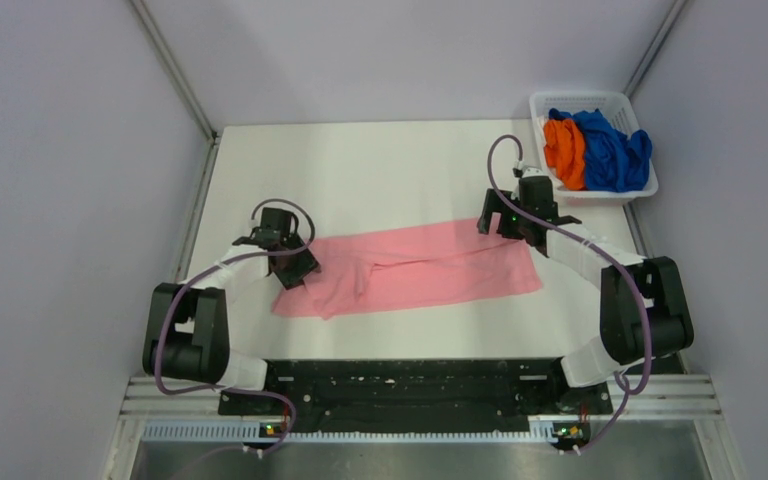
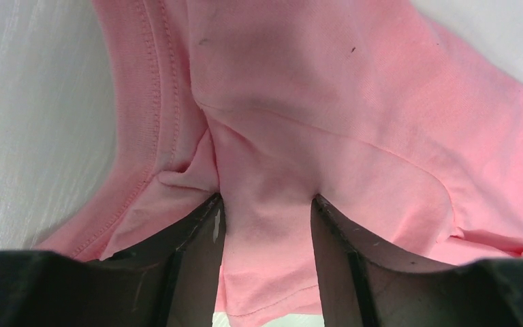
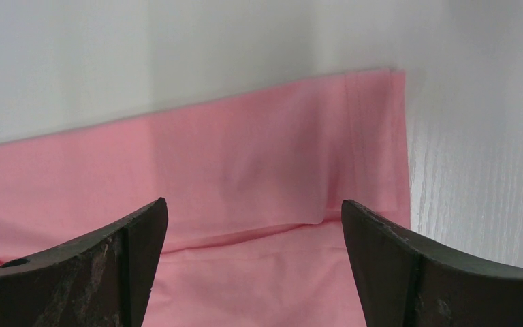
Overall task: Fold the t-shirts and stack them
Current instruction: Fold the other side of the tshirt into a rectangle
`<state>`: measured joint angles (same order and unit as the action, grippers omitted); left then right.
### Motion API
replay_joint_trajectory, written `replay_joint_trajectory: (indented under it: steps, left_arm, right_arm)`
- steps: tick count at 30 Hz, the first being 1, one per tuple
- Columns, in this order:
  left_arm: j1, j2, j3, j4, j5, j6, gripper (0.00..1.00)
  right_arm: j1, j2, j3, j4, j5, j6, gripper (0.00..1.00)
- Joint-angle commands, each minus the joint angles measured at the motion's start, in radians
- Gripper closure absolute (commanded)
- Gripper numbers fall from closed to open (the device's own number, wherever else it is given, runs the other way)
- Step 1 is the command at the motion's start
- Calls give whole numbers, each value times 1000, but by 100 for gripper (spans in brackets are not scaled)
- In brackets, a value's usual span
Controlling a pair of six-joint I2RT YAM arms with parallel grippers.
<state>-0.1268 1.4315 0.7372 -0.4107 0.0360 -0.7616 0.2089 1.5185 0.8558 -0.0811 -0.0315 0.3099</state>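
The pink shirt [image 1: 410, 270] lay across the middle of the surface [image 1: 390, 170] as a long, narrow band, slightly slanted, with its left end nearer me than its right. The cloth was soft, plain and light pink, with creases and an overlapping flap toward the left half. Its right end was flat and square-cornered. At the left end a double-stitched hem curved along the edge, and a few small dark specks showed on the cloth.

My left hand [image 1: 295, 262] was down on that left end. A raised ridge of pink cloth filled the gap between its fingers [image 2: 197, 231], and both touched it, but I could not tell whether they were truly clamped. My right hand [image 1: 510, 225] hung over the far right end of the shirt with its fingers spread wide and nothing between them.

The orange shirt [image 1: 565, 150] and the blue shirt [image 1: 610, 150] sat bunched side by side in a white basket [image 1: 545, 105] at the far right corner, well apart from the pink one.

The surface was white with a faint grain, enclosed by pale lilac walls [image 1: 60, 150].
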Motion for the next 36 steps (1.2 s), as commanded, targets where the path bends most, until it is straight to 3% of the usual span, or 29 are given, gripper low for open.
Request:
replay_joint_trajectory:
  steps: [1,15,17,21,25,30,36]
  left_arm:
    - [0,-13,43,9,-20,0,47]
    - [0,37,92,-24,-15,21,50]
    - [-1,48,86,-6,2,18,54]
    - [0,46,83,4,7,15,82]
    - [-1,46,80,-19,-17,17,100]
    - [-1,17,75,-2,-25,19,100]
    - [9,-5,159,11,-148,40,100]
  right_arm:
    - [6,-30,4,15,24,-18,4]
    - [6,-12,18,-3,28,-28,4]
    - [7,-14,17,-3,28,-30,4]
    - [7,-17,14,-4,28,-29,4]
    - [7,-19,12,-7,55,-31,4]
    - [7,-14,11,-6,48,-32,4]
    - [7,-9,3,-5,51,-34,4]
